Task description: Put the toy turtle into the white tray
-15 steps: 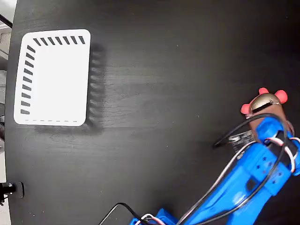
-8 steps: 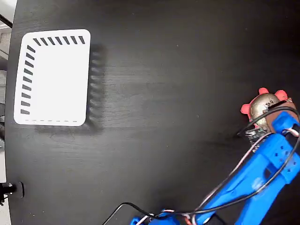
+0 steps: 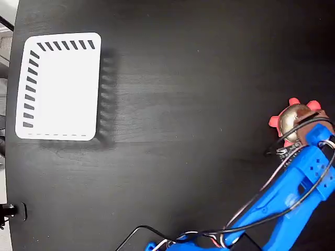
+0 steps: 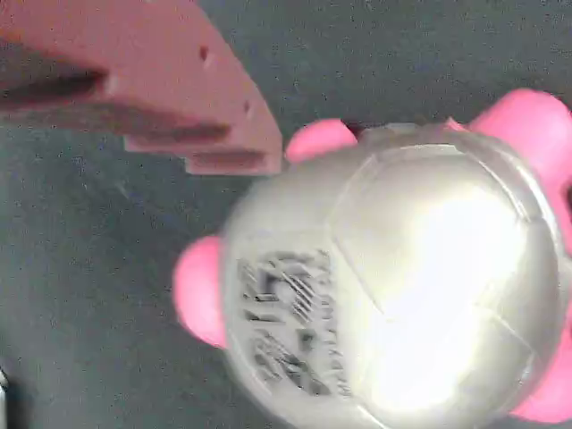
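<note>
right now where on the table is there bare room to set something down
The whole dark middle between the white tray at upper left and the toy turtle at right is bare. The tray's inside is empty too. It is crowded at lower right, around the blue arm and its cables.

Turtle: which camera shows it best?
The wrist view: the turtle fills the frame, its shiny shell and pink legs plain. The fixed view shows it small at the right edge, partly behind the blue arm.

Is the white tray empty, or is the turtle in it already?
Empty: the white tray shows a bare floor; the turtle sits far right on the table.
</note>
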{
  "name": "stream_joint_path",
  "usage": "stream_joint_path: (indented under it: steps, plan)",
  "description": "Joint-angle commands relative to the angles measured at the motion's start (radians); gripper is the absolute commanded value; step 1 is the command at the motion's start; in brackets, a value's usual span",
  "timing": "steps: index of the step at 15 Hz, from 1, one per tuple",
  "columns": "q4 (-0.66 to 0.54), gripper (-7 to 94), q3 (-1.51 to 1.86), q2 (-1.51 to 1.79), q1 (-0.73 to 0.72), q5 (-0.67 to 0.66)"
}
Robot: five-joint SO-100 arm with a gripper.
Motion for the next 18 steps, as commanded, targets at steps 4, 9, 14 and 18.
stream_joint_path:
  steps: [4,9,14,18]
  plan:
    - [0.028,55,-0.052,0.034,0.031,-0.046]
    - [-0.043,55,-0.023,0.006,0.044,-0.074]
    - [-0.064,55,-0.018,-0.025,0.054,-0.072]
    - [-0.091,55,-0.008,-0.044,0.058,-0.063]
